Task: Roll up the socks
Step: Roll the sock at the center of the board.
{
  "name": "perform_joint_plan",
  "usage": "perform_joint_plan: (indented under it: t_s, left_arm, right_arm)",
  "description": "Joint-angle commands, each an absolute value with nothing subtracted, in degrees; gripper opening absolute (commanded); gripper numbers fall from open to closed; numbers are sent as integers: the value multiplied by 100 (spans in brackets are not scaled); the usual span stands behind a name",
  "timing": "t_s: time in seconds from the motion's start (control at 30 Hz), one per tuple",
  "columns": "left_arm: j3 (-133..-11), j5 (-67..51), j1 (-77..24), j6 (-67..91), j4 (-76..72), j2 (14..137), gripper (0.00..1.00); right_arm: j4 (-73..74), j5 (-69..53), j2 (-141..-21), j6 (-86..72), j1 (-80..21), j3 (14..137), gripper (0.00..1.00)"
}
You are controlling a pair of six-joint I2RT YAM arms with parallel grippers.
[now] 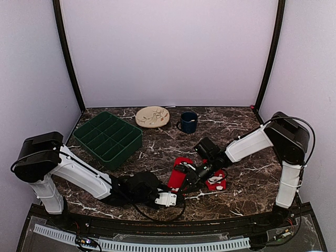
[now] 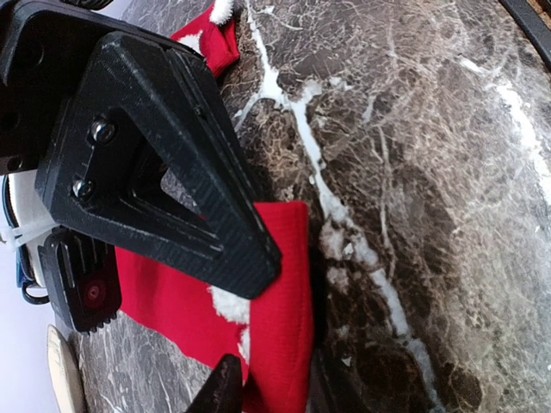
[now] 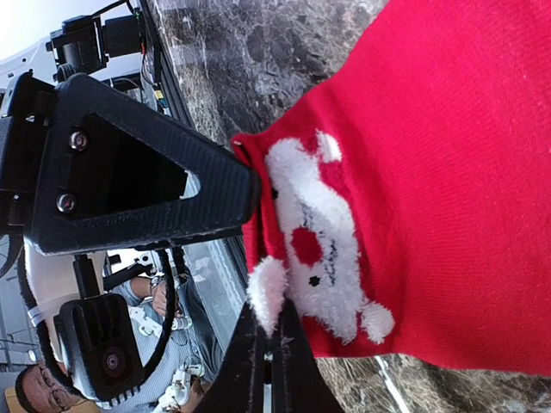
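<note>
Your right gripper is closed on the patterned end of 1 sock, with the fingertips together at one spot on its edge, beside the white figure. Your left gripper comes at the same sock from the opposite side. Its jaws stand apart with plain red fabric between them, and you cannot tell from the wrist view whether they press it.

Take the mug as your mark. This sock lies on the table straight toward the near edge from the mug. The 2nd sock lies toward the near edge and a little right of the mug, apparently just clear of the 1st. The plate sits just left of the mug, and the green tray lies farther left.
</note>
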State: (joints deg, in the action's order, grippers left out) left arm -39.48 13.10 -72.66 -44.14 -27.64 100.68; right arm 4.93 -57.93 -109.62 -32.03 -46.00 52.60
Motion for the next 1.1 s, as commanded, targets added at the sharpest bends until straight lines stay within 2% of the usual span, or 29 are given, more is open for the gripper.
perform_joint_plan:
  t_s: [0.0, 0.17, 0.47, 0.6, 0.83, 0.9, 1.07]
  left_arm:
    - [-4076, 1433, -7301, -4409, -2815, 10074, 25]
    - [-4100, 1430, -7299, -4359, -2699, 10072, 15]
    - [-4217, 1350, -7301, -4189, -2302, 10054, 7]
    - [-4374, 1298, -7304, -3970, -1878, 10102, 0]
    - [-4704, 965, -7280, -3539, -1096, 10129, 0]
    - [-4835, 804, -7233, -3430, -826, 10157, 0]
    - [-5158, 328, -7045, -3124, -204, 10199, 0]
  right_arm:
    - [421, -5923, -11030, -3208, -4560, 5313, 0]
    - [486, -5916, -11043, -3175, -4560, 5335, 0]
    - [637, -5843, -11053, -3074, -4537, 5433, 0]
    - [705, -5752, -11021, -3003, -4501, 5440, 10]
    - [599, -5609, -10900, -3026, -4443, 5323, 24]
    - [528, -5580, -10857, -3055, -4429, 5257, 30]
    - [482, -5340, -10684, -3076, -4355, 5093, 32]
